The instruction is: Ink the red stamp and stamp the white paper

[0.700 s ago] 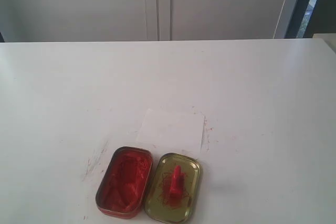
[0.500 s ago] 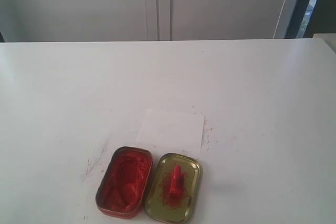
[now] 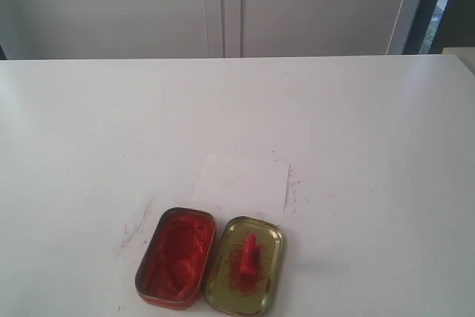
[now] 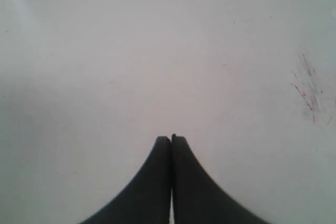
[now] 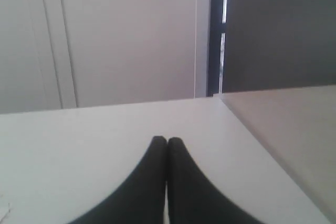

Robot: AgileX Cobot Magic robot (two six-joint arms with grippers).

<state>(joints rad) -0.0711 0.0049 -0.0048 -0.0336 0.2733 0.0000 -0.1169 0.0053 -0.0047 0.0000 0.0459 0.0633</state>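
Near the front edge of the white table [image 3: 356, 124], the exterior view shows the red stamp [image 3: 249, 254] inside a smeared gold tin lid [image 3: 223, 276], its base hard to separate from the red marks. An oval tin [image 3: 185, 211] of glossy red ink touches the lid, and the thin white paper [image 3: 241, 183] lies just behind both. The left wrist view alone shows the left gripper [image 4: 171, 139], dark curved jaws pressed together over bare tabletop with faint red scratches [image 4: 307, 90]. In the right wrist view, the right gripper [image 5: 167, 140] is likewise closed and empty, facing pale cabinet doors [image 5: 131, 35].
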